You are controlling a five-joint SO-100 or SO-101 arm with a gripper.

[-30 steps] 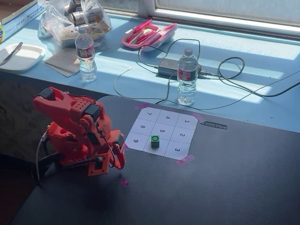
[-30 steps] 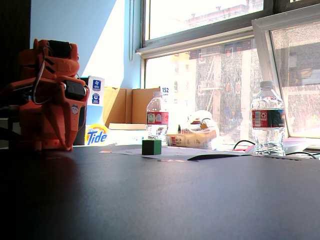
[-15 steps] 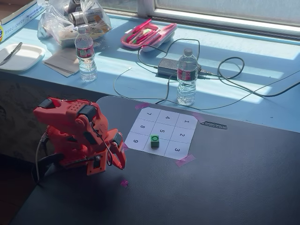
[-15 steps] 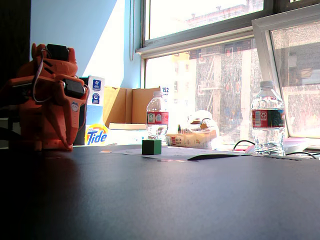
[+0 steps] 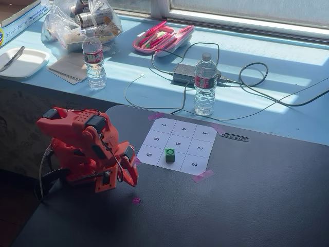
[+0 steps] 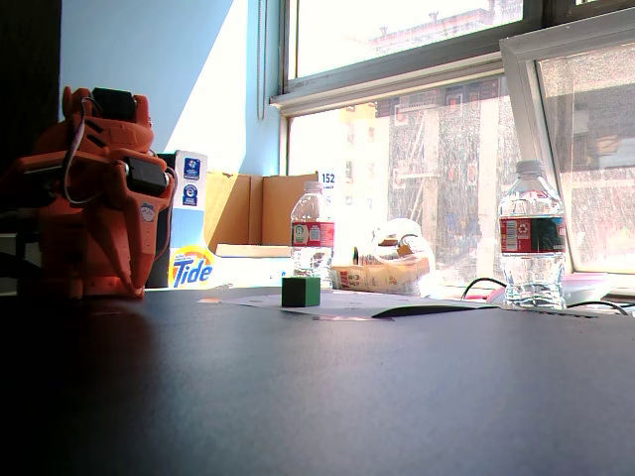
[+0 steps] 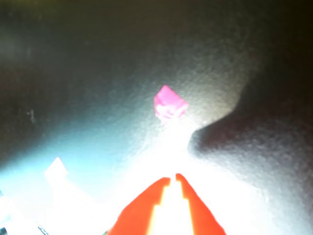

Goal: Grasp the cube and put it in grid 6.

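On numbered sheet (image 5: 178, 144): one cube (image 5: 169, 154) in grid 6 (image 5: 172, 160) — two bottles (image 5: 204, 85) behind; jaws closed, empty.

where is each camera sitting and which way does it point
A fixed view: high up, looking down at the numbered sheet, the cube and the folded arm.
A fixed view: at table level, looking toward the window; arm at left.
Wrist view: on the arm, looking down at the dark table and a pink scrap; hand tips nearly closed.
Both fixed views share cube and bottles.
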